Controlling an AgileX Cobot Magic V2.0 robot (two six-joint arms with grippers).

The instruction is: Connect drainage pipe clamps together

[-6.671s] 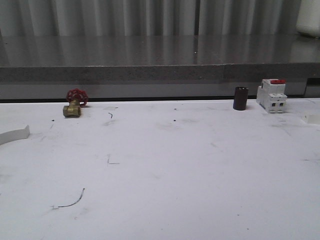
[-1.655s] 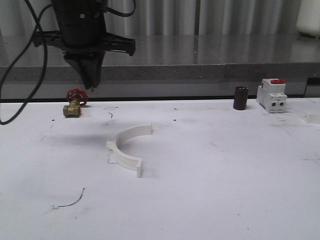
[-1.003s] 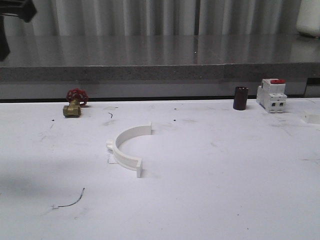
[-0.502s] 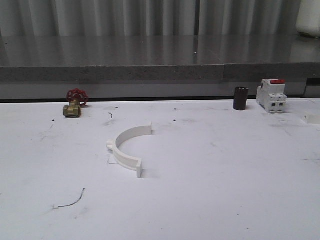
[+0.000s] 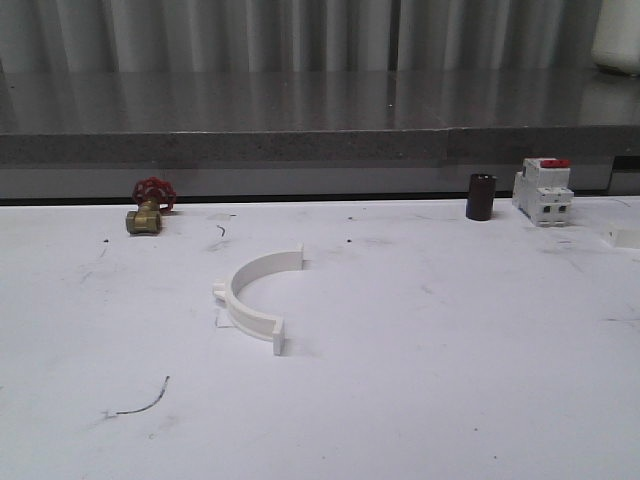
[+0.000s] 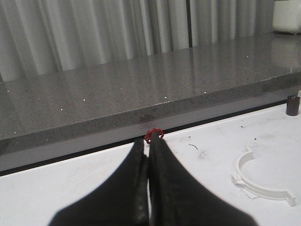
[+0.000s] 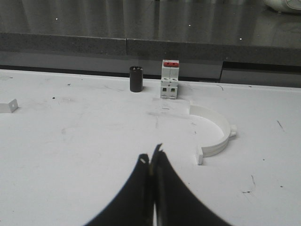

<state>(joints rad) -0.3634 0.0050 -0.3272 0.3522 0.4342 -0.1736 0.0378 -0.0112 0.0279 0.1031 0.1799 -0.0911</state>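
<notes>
Left end effector [image 6: 149, 150] clenched on nothing, above the worktop [image 5: 450, 350]; right end effector [image 7: 153, 157] likewise clenched and empty. Two clamps: one clamp [image 5: 252, 297] mid-worktop, the other clamp [image 7: 214, 132] near the breaker [image 7: 170, 79]. One valve [image 5: 149, 204], one dark cylinder [image 5: 481, 196].

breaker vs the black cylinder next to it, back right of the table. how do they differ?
The breaker is white with a red switch on top; the black cylinder is dark all over. The breaker is boxy, the black cylinder round. The breaker stands taller and wider than the black cylinder. Both stand upright near the far edge of the table, side by side with a gap between them.
</notes>
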